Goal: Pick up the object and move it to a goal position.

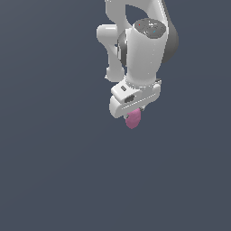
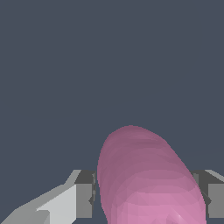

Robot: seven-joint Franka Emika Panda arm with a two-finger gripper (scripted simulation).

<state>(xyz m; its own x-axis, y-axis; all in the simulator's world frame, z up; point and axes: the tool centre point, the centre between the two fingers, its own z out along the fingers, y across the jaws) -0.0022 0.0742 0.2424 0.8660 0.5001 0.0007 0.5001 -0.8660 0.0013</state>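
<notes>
The object (image 1: pixel 133 119) is a small pink-magenta egg-shaped lump, smooth and matte. In the exterior view it pokes out below the white gripper (image 1: pixel 135 113), which hangs from the arm in the upper middle. In the wrist view the object (image 2: pixel 148 179) fills the space between the two grey fingers (image 2: pixel 84 194), which press on its sides. The gripper (image 2: pixel 146 194) is shut on the object. The fingertips show just below the hand in the exterior view.
A plain dark grey-blue surface (image 1: pixel 54 171) fills the background in both views. No other objects or edges show.
</notes>
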